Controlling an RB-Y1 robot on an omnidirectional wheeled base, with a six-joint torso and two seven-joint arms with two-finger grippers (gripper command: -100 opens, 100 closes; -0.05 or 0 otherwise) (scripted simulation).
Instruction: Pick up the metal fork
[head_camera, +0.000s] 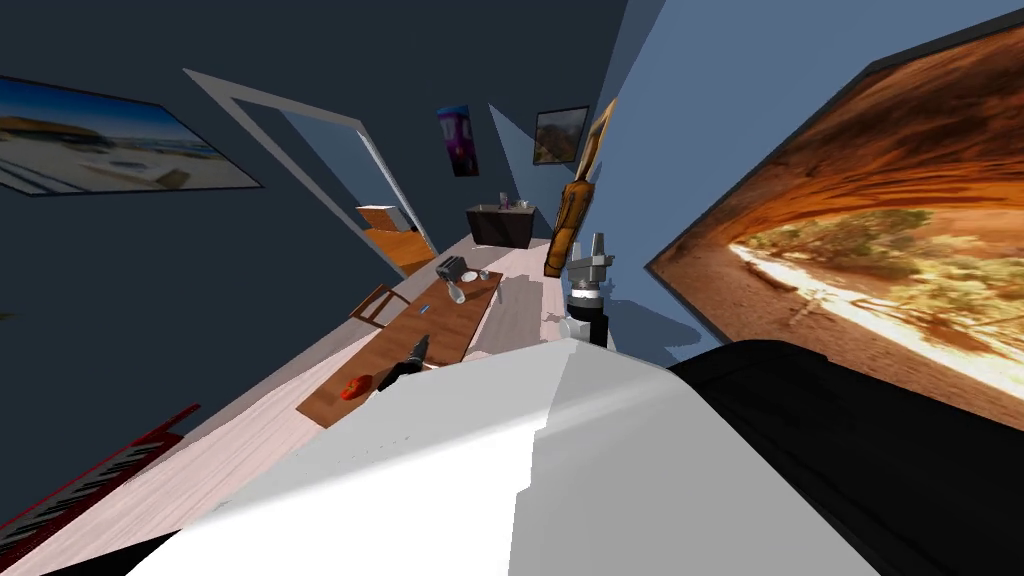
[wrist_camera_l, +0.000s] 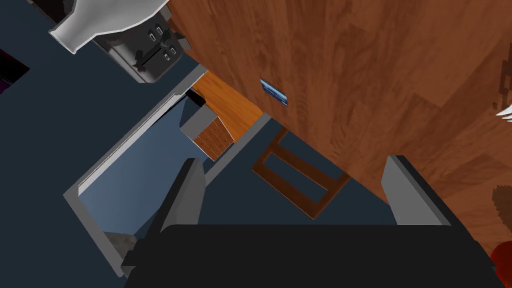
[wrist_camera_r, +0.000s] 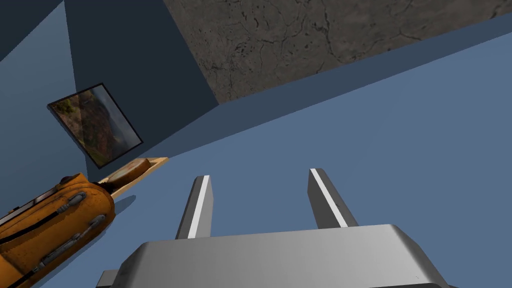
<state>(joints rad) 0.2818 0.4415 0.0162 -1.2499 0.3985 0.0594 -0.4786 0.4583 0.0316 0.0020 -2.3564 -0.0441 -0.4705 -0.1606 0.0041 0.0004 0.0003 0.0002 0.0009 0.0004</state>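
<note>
While the left gripper (wrist_camera_l: 294, 161) hangs low over the long brown wooden table (head_camera: 455, 325) with its two grey blade fingers spread wide and nothing between them, the right gripper (head_camera: 597, 247) stands raised at about two o'clock from it in the head view. It is off the table's side, its fingers likewise apart and empty. On the tabletop, off the outer side of one left finger and away from the chair side, a slim white pronged tip (wrist_camera_l: 505, 112) pokes into the left wrist view. It lies apart from the fingers and looks like the end of the fork, though too little shows to be sure. Seen from the head, a small flat blue card (head_camera: 424, 310) lies on the wood at twelve o'clock from the left gripper. A dark grey box-shaped toaster (head_camera: 450, 268) sits at the table's far end at about one o'clock, with a shallow white bowl (head_camera: 470, 276) just beside it. A rounded red object (head_camera: 355, 387) rests near the table's edge at eight o'clock. A brown wooden chair frame (head_camera: 375, 305) stands against the table's long side at ten o'clock.
</note>
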